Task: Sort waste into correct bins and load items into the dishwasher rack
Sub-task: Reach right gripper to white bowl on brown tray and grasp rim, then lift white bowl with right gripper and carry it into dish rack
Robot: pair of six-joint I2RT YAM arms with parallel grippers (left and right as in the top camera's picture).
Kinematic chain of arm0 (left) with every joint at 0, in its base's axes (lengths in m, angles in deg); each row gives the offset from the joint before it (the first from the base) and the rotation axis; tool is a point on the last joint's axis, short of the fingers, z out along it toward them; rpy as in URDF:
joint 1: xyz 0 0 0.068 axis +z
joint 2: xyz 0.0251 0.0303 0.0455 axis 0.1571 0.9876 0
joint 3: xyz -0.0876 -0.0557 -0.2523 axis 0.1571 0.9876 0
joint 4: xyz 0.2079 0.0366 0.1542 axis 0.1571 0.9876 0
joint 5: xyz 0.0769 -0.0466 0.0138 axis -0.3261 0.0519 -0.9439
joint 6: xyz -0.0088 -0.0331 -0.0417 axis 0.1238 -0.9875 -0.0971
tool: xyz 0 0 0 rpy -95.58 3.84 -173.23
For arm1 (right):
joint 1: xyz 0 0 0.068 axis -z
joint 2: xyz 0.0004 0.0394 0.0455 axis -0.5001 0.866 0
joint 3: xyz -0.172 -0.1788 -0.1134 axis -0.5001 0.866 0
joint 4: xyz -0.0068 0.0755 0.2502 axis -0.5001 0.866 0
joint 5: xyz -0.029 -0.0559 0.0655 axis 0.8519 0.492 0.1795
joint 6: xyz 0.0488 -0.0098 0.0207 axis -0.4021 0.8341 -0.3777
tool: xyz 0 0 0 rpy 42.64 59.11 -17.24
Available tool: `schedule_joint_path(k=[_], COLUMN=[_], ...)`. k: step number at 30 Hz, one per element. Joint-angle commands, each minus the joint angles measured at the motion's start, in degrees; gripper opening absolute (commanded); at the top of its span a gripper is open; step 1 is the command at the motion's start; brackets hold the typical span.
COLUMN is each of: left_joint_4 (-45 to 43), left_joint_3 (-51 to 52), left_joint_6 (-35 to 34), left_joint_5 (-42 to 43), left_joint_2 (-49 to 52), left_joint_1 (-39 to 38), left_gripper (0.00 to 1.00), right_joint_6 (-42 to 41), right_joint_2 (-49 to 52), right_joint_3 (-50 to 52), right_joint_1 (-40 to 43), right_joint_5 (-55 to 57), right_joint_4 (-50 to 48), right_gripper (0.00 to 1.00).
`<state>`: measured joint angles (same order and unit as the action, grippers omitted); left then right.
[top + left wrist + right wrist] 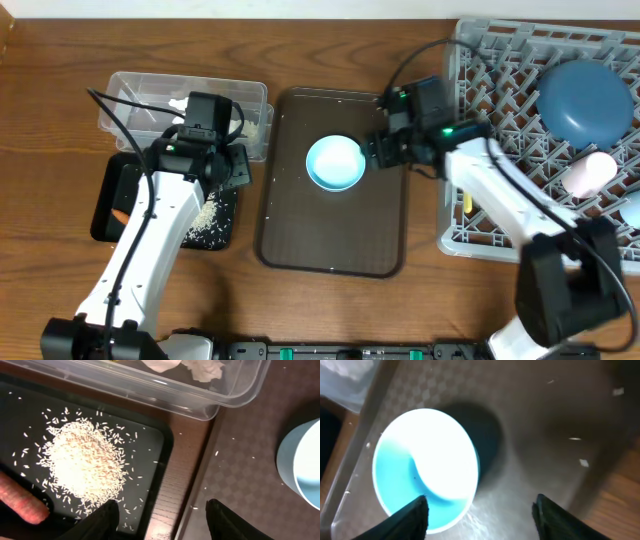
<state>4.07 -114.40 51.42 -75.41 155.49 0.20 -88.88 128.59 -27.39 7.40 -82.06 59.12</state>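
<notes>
- left gripper (162, 522) jaws apart, empty, over the edge of black tray (145, 430); rice pile (85, 462) in the tray
- right gripper (482, 515) jaws apart, empty, just beside bowl (425, 460) on brown tray (385, 230)

Overhead looks straight down on the whole table (60, 60); both wrist cameras peer down close, sharing the bowl (427, 460).

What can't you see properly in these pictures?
- Shallow black rectangular tray: overhead, the left arm covers its middle.
- Small orange stick: left wrist view, cut off by the left edge.
- Crumpled white tissue: left wrist view, cut off by the top edge.
- Light blue round bowl: right wrist view, blurred, washed out by glare.
- Large grey plastic rack: overhead, cut off by the right edge.
</notes>
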Motion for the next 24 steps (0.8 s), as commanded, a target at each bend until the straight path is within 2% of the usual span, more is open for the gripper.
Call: schedule_joint_path(k=[1, 6, 9, 12, 15, 24], left_joint_4=[0.24, 0.22, 0.2, 0.2, 0.22, 0.22], left_joint_3=[-0.63, -0.5, -0.46, -0.46, -0.46, -0.46], left_joint_6=[0.52, 0.52, 0.55, 0.52, 0.52, 0.52], left_joint_5=[-1.16, -1.16, -1.16, -1.16, -1.16, -1.16], left_joint_2=[-0.2, -0.2, -0.2, -0.2, -0.2, -0.2], left_joint_1=[0.2, 0.2, 0.2, 0.2, 0.2, 0.2], left_gripper=[0.59, 0.59, 0.59, 0.59, 0.59, 0.59], right_joint_6=[-1.18, -3.74, -3.72, -3.98, -5.22, -4.02], right_joint_2=[3.41, 7.02, 8.07, 8.2, 8.2, 7.23], right_joint_3=[-0.46, -0.46, -0.46, -0.46, -0.46, -1.11], right_joint_1=[-1.29, -2.19, -2.23, -2.23, -2.14, 1.07], right_joint_5=[1.75, 1.75, 1.86, 3.61, 6.05, 8.66], right_joint_4=[-1.27, -2.1, -2.54, -2.71, -3.37, -2.43], right_gripper=[0.63, 0.53, 0.39, 0.17, 0.05, 0.01])
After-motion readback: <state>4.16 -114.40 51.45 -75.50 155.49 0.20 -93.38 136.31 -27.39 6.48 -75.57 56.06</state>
